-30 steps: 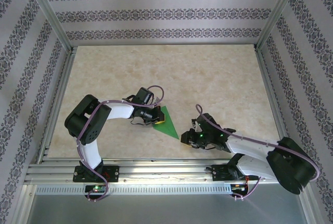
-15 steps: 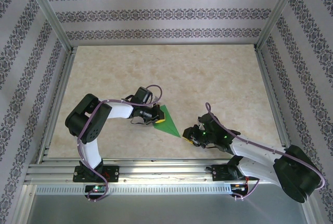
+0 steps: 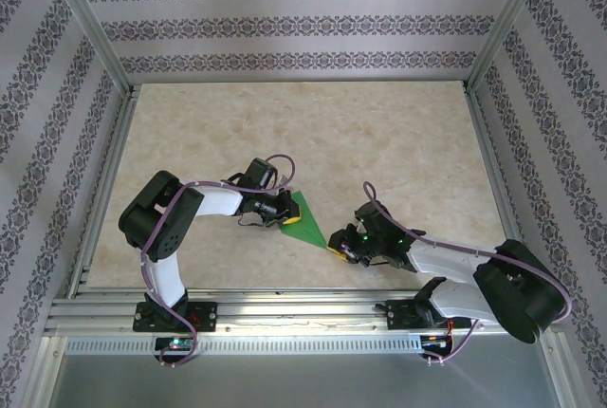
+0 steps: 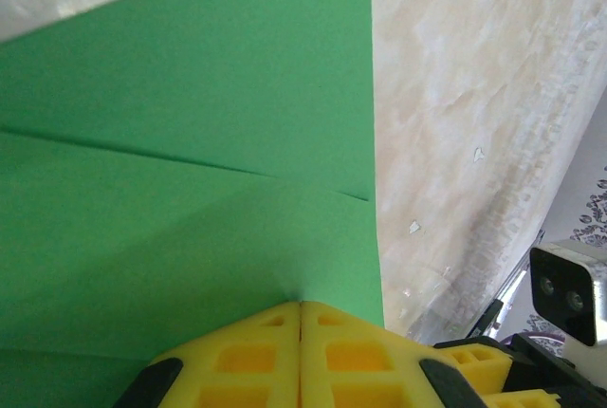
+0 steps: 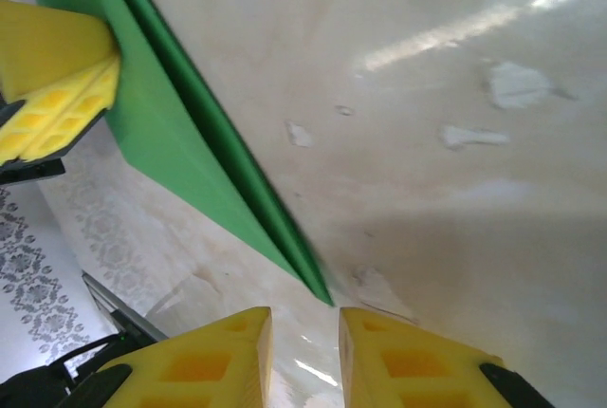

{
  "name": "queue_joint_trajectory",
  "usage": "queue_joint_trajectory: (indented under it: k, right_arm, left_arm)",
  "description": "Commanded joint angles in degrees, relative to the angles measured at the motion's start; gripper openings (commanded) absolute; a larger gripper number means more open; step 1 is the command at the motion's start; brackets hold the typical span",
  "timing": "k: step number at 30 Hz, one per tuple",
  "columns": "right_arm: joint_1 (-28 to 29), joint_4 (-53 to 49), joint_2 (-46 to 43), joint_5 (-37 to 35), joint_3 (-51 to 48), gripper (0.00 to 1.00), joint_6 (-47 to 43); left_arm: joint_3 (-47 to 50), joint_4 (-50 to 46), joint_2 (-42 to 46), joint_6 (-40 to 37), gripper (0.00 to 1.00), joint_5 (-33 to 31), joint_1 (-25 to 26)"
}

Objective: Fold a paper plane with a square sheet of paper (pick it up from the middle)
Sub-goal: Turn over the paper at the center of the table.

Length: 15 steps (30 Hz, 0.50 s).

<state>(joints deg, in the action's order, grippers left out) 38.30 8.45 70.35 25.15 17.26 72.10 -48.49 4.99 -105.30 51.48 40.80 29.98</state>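
The green paper [image 3: 305, 226] lies low-centre on the tabletop [image 3: 398, 152], already a creased pointed dart, with the left end effector [image 3: 284, 219] pressed closed on its left edge, the right end effector [image 3: 339, 250] slightly apart beside its tip, and final folds likely remaining.

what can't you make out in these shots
- Top view: the green paper's left end sits hidden under the left hand.
- Left wrist view: whether its shut fingers pinch the paper or only press it; they cover the contact.
- Right wrist view: top edge cuts off the paper's far end; whether its tip touches the right hand is unclear.
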Motion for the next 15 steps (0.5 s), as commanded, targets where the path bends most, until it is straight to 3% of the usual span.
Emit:
queue_joint_trajectory:
  k: [1,15]
  right_arm:
    - [-0.91,2.14,1.78,1.8,1.54,0.24,-0.46]
    - [-0.96,-0.63,2.91,2.68,1.47,0.26,-1.41]
  left_arm:
    - [1.1,-0.86,-0.96,0.02,0.06,-0.64,-0.71]
    - [0.94,-1.12,-0.88,0.03,0.06,-0.63,-0.68]
